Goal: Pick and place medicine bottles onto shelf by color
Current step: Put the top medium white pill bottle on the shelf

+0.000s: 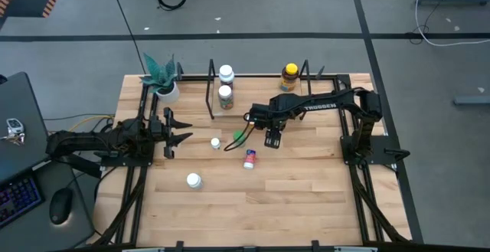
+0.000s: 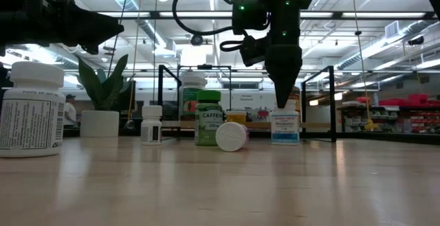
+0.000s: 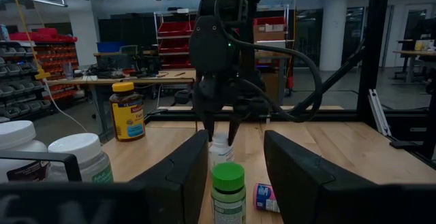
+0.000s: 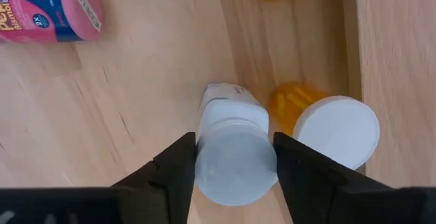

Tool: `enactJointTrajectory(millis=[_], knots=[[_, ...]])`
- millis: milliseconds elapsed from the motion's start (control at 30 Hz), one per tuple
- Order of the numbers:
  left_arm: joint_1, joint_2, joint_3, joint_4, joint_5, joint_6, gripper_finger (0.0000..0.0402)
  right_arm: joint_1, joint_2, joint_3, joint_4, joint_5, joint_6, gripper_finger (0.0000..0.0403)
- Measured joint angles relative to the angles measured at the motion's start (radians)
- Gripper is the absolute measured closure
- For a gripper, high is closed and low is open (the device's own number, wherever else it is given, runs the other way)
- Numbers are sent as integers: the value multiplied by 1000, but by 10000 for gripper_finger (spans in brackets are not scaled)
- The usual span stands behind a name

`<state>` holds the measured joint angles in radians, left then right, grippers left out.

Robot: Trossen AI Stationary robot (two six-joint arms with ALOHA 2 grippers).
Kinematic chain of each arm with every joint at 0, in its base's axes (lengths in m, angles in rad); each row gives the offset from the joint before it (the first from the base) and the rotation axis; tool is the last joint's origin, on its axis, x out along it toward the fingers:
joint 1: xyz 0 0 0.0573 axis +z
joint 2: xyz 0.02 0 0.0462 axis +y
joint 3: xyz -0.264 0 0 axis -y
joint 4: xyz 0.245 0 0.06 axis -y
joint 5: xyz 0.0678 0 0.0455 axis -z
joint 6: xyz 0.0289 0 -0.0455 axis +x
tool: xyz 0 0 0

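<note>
My right gripper (image 1: 272,135) points down over an upright white medicine bottle (image 4: 231,149) at mid-table and is shut on it. My left gripper (image 1: 174,129) waits open at the table's left side, touching nothing. A green medicine bottle (image 1: 239,137), a small white one (image 1: 216,142) and a red-blue labelled one (image 1: 249,158) sit close by on the wood. Another white bottle (image 1: 194,180) stands nearer the near edge. Two white bottles (image 1: 225,83) stand at the shelf (image 1: 210,91), and the amber yellow-capped bottle (image 1: 289,76) stands farther right. My right gripper holds the white bottle by its cap (image 4: 235,159), pinched between the two fingers (image 4: 178,166), one on each side. The fingers come from above, pointing down. The bottle stands upright with its base (image 2: 285,141) on the table.
Two orange bottles with white caps (image 4: 337,132) sit right beside the held bottle. A potted green plant (image 1: 162,80) stands at the far left corner. Black rails (image 1: 360,168) edge the table. Bare wood lies toward the near edge (image 1: 291,206).
</note>
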<state>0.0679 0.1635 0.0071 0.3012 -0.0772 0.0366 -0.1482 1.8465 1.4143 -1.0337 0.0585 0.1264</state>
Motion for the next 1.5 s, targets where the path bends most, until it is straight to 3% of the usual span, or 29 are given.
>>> enactJointTrajectory(millis=[467,767,1233,1500], knots=[[0,0,0,0,0,0,249,-2,0,148,-271,-4,-58,212],[0,0,0,0,0,0,259,-63,0,227,-383,60,-207,209],[0,0,0,0,0,0,252,-219,0,230,-373,140,-379,208],[0,0,0,0,0,0,254,-265,0,230,-239,99,-468,206]])
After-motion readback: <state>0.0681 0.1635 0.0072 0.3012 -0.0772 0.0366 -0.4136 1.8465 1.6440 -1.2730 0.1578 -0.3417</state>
